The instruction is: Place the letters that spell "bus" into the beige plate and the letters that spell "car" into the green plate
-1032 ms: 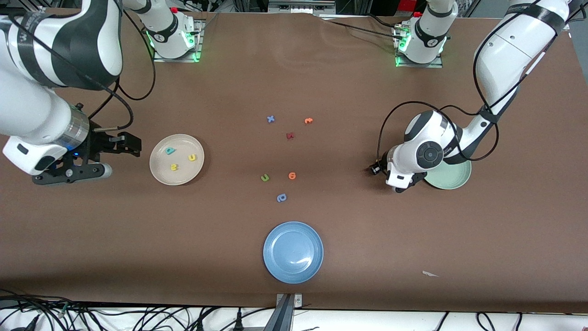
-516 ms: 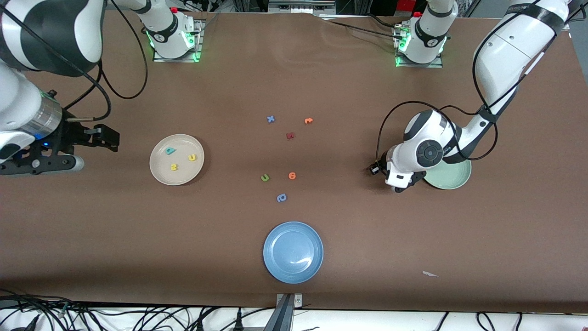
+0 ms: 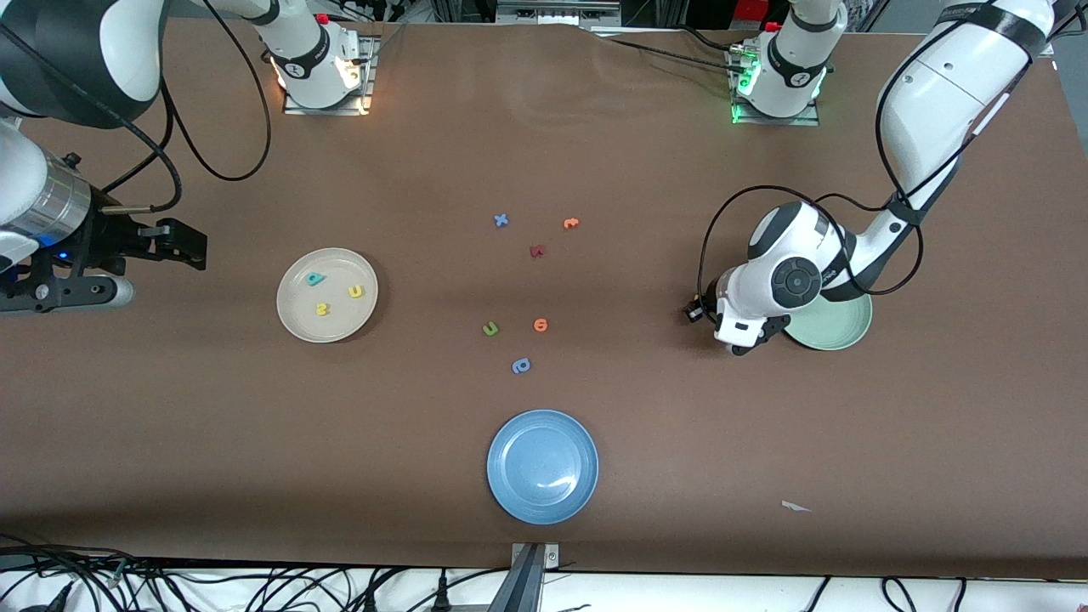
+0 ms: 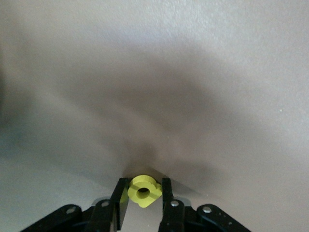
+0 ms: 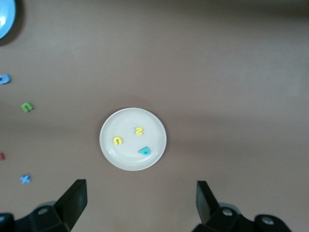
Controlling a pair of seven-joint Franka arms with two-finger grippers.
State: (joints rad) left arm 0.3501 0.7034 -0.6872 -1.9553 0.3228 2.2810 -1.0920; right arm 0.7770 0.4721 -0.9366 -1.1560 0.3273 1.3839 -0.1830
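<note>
Brown table below, left hand (image 4: pixel 142 193) pinches yellow "a" (image 4: pixel 143 191); right hand (image 5: pixel 140 200) hovers spread wide.

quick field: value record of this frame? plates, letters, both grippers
beige plate: holds a teal letter and two yellow letters
green plate: partly hidden by the left arm, contents cannot be told
blue plate: nearest the front camera
loose letters: green, orange, blue, blue x, orange, dark red
left gripper: low beside the green plate, fingers on either side of a yellow letter a
right gripper: open, raised at the right arm's end of the table
</note>
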